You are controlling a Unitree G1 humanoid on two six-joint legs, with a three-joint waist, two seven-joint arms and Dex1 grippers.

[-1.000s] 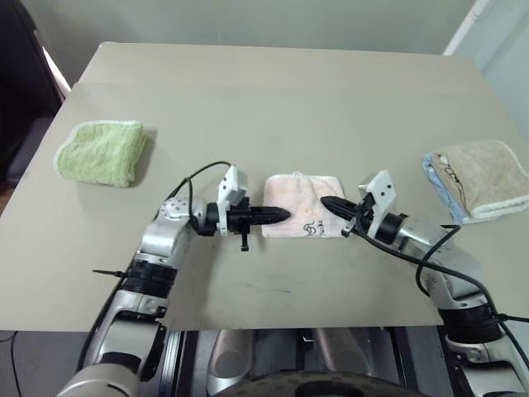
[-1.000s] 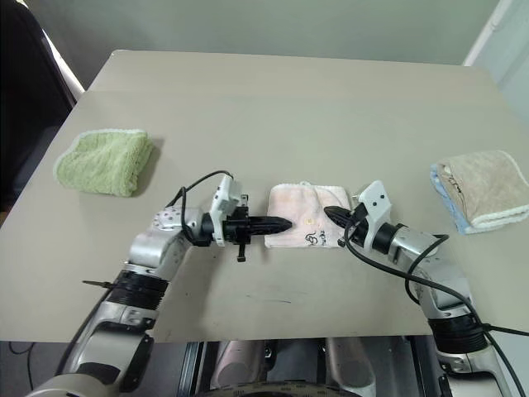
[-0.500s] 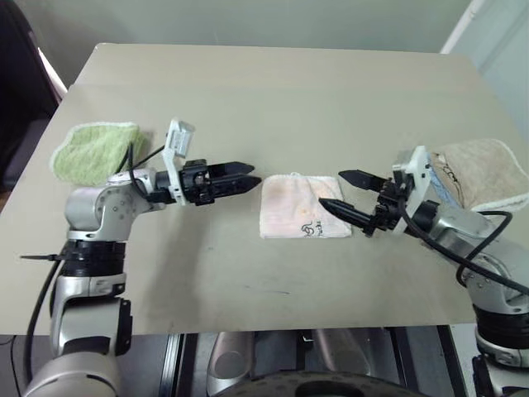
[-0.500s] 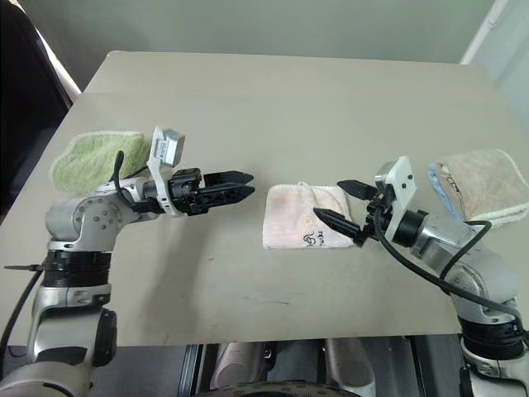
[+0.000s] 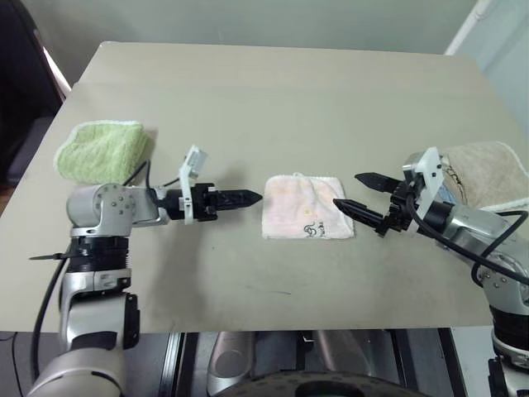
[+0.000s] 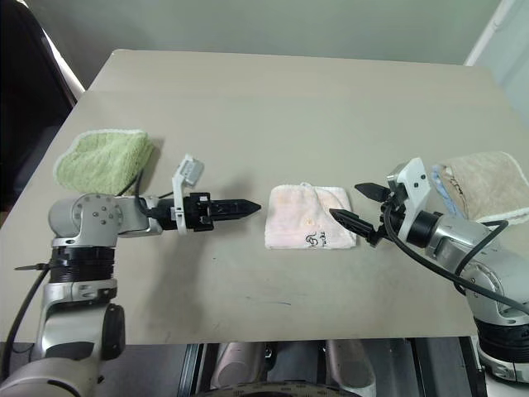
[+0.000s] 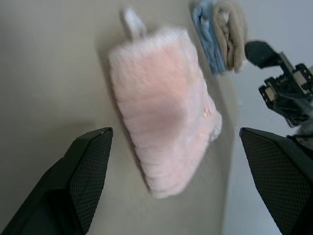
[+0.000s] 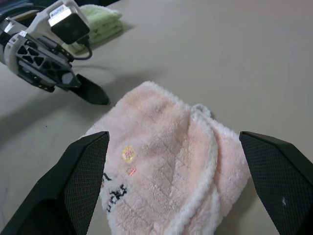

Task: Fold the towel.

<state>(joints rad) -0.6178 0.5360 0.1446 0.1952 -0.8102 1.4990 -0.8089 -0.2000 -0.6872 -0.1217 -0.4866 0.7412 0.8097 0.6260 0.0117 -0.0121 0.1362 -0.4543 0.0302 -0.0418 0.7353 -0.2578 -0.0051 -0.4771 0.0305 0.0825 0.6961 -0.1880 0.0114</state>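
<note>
Pink towel (image 5: 302,206) lies folded into a small near-square on the tan table (image 5: 273,99), at the middle of the near half, flat, held by nothing. Small white loop (image 5: 296,174) sticks out from its far edge. Dark printed logo (image 5: 312,231) near the front edge, toward the right corner; a curly mark, lettering not legible. Right wrist view adds a small yellow-and-red emblem (image 8: 128,153) just above the dark print; also unreadable.

Left gripper (image 5: 242,198) just to the left of the towel, pointing at its left edge, apart from it. Left wrist view shows its two fingers spread wide with the towel between and beyond them; grasping nothing.

Right gripper (image 5: 362,193) just off the towel's right edge, fingers parted wide, nearer fingertip (image 5: 339,203) over or at the towel's right border; contact can't be told. Holding nothing.

Green towel (image 5: 102,150) folded, far left of the table. Beige towel with blue layer (image 5: 486,172) at the right edge, behind the right arm.
</note>
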